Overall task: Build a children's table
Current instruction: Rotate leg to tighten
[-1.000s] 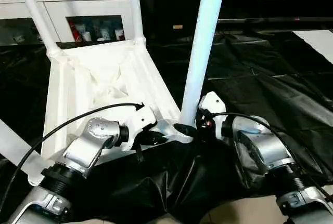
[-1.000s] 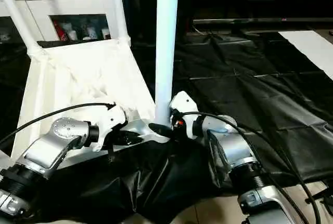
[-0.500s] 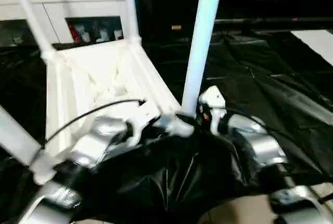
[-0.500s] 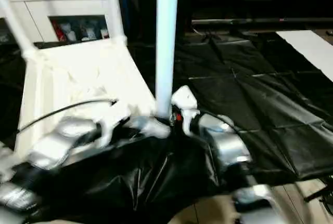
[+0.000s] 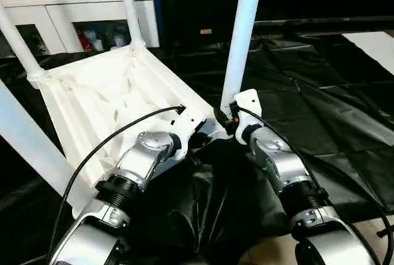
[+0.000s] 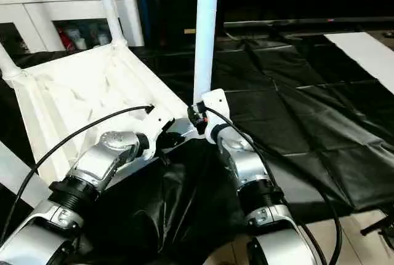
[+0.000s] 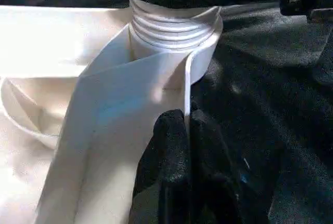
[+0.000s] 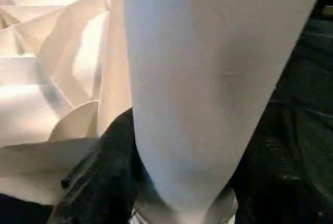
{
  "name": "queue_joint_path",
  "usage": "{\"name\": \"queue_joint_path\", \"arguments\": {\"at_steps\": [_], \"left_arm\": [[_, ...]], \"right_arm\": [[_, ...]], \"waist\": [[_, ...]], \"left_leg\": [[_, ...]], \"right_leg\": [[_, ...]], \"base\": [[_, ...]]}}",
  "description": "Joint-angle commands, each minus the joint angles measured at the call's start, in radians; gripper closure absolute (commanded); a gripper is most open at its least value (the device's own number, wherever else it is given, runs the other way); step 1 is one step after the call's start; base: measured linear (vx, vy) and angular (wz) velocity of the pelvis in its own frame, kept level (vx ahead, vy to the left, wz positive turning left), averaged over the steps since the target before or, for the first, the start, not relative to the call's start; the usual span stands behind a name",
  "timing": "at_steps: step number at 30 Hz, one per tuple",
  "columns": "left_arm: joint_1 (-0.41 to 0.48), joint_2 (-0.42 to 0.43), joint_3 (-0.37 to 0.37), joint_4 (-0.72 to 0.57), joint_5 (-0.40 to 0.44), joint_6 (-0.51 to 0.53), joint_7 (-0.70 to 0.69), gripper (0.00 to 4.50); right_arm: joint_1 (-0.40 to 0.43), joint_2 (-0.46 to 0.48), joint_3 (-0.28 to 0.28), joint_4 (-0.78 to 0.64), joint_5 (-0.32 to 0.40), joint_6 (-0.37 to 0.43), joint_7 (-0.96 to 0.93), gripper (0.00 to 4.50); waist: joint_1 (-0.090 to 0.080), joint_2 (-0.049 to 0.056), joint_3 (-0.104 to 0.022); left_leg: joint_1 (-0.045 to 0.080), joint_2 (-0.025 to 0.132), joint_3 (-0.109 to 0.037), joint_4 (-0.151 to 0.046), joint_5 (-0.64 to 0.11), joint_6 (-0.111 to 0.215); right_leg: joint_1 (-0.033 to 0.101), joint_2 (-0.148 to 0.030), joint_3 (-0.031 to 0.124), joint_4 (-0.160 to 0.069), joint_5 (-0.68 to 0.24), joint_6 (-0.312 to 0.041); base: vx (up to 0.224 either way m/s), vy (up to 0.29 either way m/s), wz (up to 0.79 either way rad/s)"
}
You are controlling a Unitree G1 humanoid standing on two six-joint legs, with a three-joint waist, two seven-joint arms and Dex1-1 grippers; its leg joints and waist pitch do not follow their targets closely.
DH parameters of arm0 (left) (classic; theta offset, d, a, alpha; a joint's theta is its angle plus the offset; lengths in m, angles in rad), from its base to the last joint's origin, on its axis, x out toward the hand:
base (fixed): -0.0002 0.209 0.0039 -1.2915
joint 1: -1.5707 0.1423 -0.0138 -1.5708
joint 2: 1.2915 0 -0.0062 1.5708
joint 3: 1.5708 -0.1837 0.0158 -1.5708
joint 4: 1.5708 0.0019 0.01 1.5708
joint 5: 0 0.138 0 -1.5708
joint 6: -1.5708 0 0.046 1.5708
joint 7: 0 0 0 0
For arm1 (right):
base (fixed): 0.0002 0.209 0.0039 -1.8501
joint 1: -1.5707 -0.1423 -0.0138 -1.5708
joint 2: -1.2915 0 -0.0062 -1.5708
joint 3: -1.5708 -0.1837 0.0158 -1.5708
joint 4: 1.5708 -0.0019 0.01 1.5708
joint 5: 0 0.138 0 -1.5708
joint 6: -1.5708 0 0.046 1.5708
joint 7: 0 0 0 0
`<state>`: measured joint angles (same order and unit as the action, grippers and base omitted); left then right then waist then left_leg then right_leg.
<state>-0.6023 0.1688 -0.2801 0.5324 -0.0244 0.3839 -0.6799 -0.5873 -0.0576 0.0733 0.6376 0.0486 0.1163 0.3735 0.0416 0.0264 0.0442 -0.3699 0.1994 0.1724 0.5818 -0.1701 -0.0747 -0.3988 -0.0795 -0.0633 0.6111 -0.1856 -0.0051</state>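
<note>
Lying upside down on the black sheet (image 5: 345,117), the tabletop (image 5: 104,99) points its legs up. Right gripper (image 5: 226,119) squeezes the near leg (image 5: 241,37); left gripper (image 7: 186,130), closed, pinches the tabletop's rim.

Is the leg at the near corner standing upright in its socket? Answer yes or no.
Yes: the leg rises upright from the tabletop's near corner socket, with the right gripper at its base.
</note>
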Motion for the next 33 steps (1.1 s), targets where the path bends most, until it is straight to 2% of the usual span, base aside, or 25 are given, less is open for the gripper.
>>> {"name": "queue_joint_path", "arguments": {"at_steps": [1, 5, 6, 8, 9, 16, 18, 19, 20, 22, 26, 33], "left_arm": [[-0.013, -0.016, -0.013, -0.046, -0.03, -0.083, -0.046, 4.5], [0.018, 0.033, -0.028, -0.075, -0.035, -0.106, -0.125, 4.5], [0.034, 0.061, -0.029, -0.094, -0.039, -0.115, -0.177, 4.5], [0.041, 0.079, -0.032, -0.104, -0.042, -0.128, -0.209, 4.5], [0.051, 0.107, -0.036, -0.121, -0.05, -0.139, -0.263, 4.5], [0.081, 0.213, -0.08, -0.177, -0.065, -0.167, -0.462, 4.5], [0.084, 0.228, -0.083, -0.179, -0.064, -0.169, -0.487, 4.5], [0.084, 0.239, -0.083, -0.178, -0.063, -0.173, -0.504, 4.5], [0.084, 0.243, -0.082, -0.177, -0.063, -0.175, -0.51, 4.5], [0.083, 0.252, -0.077, -0.173, -0.066, -0.181, -0.526, 4.5], [0.079, 0.268, -0.071, -0.166, -0.065, -0.188, -0.546, 4.5], [0.082, 0.277, -0.065, -0.155, -0.06, -0.195, -0.546, 4.5]], "right_arm": [[0.025, 0.027, 0.073, 0.0, 0.022, 0.017, 0.104, 1.72], [0.037, -0.043, 0.088, -0.054, 0.033, 0.019, 0.217, 1.38], [0.051, -0.099, 0.108, -0.099, 0.037, 0.021, 0.314, 1.27], [0.058, -0.136, 0.123, -0.124, 0.034, 0.023, 0.366, 1.01], [0.072, -0.199, 0.148, -0.165, 0.031, 0.024, 0.47, 0.95], [0.088, -0.336, 0.169, -0.229, 0.068, 0.045, 0.694, 0.95], [0.084, -0.346, 0.172, -0.224, 0.069, 0.049, 0.711, 0.95], [0.08, -0.353, 0.174, -0.22, 0.069, 0.052, 0.721, 0.95], [0.078, -0.354, 0.173, -0.218, 0.069, 0.053, 0.724, 1.22], [0.076, -0.355, 0.168, -0.221, 0.075, 0.059, 0.741, 1.3], [0.073, -0.357, 0.173, -0.227, 0.078, 0.063, 0.765, 1.65], [0.082, -0.347, 0.184, -0.23, 0.084, 0.068, 0.779, 1.78]], "waist": [[0.005, -0.019, -0.059], [0.011, -0.016, -0.058], [0.011, -0.017, -0.057], [0.014, -0.016, -0.056], [0.02, -0.015, -0.058], [0.027, -0.013, -0.058], [0.029, -0.01, -0.06], [0.029, -0.01, -0.061], [0.029, -0.011, -0.061], [0.031, -0.011, -0.062], [0.036, -0.013, -0.062], [0.041, -0.013, -0.062]], "left_leg": [[0.002, 0.015, -0.001, -0.062, -0.23, 0.042], [0.003, 0.019, -0.001, -0.063, -0.216, 0.048], [0.003, 0.02, 0.0, -0.064, -0.226, 0.048], [0.004, 0.022, 0.0, -0.064, -0.23, 0.045], [0.007, 0.024, 0.0, -0.064, -0.23, 0.043], [0.007, 0.028, 0.0, -0.064, -0.228, 0.047], [0.005, 0.029, -0.001, -0.063, -0.22, 0.047], [0.005, 0.029, 0.001, -0.06, -0.207, 0.05], [0.005, 0.028, 0.002, -0.059, -0.205, 0.051], [0.005, 0.028, 0.002, -0.058, -0.197, 0.053], [0.005, 0.029, 0.003, -0.058, -0.194, 0.051], [0.007, 0.029, 0.003, -0.058, -0.2, 0.039]], "right_leg": [[0.044, -0.054, 0.04, -0.091, -0.302, -0.152], [0.045, -0.055, 0.039, -0.09, -0.294, -0.159], [0.044, -0.053, 0.039, -0.091, -0.302, -0.157], [0.044, -0.053, 0.04, -0.091, -0.311, -0.156], [0.043, -0.052, 0.04, -0.09, -0.306, -0.156], [0.043, -0.053, 0.041, -0.081, -0.249, -0.191], [0.044, -0.052, 0.04, -0.076, -0.22, -0.204], [0.044, -0.051, 0.041, -0.072, -0.176, -0.219], [0.044, -0.051, 0.041, -0.071, -0.167, -0.223], [0.046, -0.052, 0.04, -0.069, -0.157, -0.228], [0.045, -0.052, 0.04, -0.069, -0.168, -0.227], [0.045, -0.053, 0.04, -0.069, -0.183, -0.218]], "base": [[0.0, 0.0, 0.0], [0.0, 0.0, 0.0], [0.0, 0.0, 0.0], [0.0, 0.0, 0.0], [0.0, 0.0, 0.0], [0.0, 0.0, 0.0], [0.0, 0.0, 0.0], [0.0, 0.0, 0.0], [0.0, 0.0, 0.0], [0.0, 0.0, 0.0], [0.0, 0.0, 0.0], [0.0, 0.0, 0.0]]}}
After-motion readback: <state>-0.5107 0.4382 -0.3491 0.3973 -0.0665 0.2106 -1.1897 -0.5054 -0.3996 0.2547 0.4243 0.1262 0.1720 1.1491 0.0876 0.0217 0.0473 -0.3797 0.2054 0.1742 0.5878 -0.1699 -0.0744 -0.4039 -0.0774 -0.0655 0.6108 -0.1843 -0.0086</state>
